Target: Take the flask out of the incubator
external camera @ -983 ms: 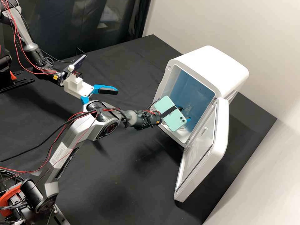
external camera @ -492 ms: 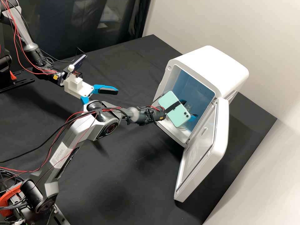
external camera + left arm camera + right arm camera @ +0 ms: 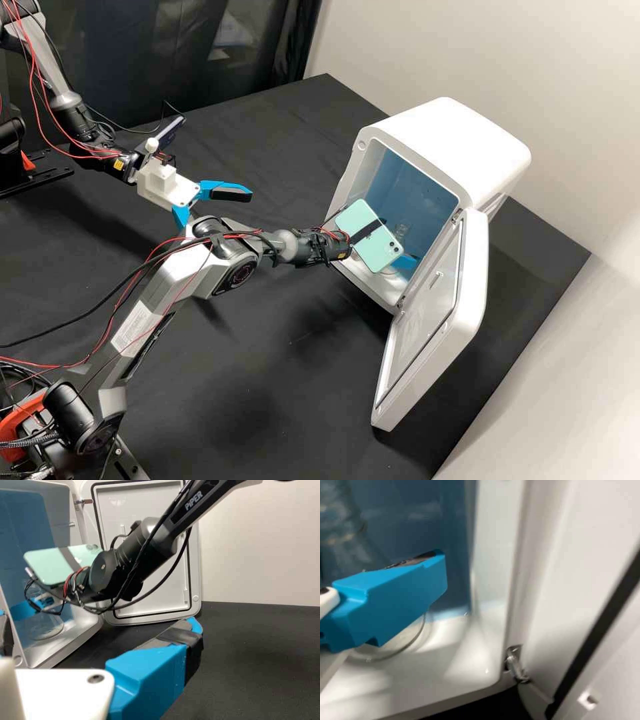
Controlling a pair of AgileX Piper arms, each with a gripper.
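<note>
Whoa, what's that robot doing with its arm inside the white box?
The right end effector is inside the open incubator, close to a clear glass flask standing on its floor. The flask isn't out yet, and I can't tell if it is gripped. The door is swung wide. The left end effector hovers open above the black bench, holding nothing.

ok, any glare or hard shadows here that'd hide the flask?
High view: even light, just soft shadows on the bench under the right arm and the incubator door. Left wrist view: no glare, but the clear flask barely stands out against the white incubator floor. Right wrist view: a bright patch on that floor, the flask's base a faint arc.
</note>
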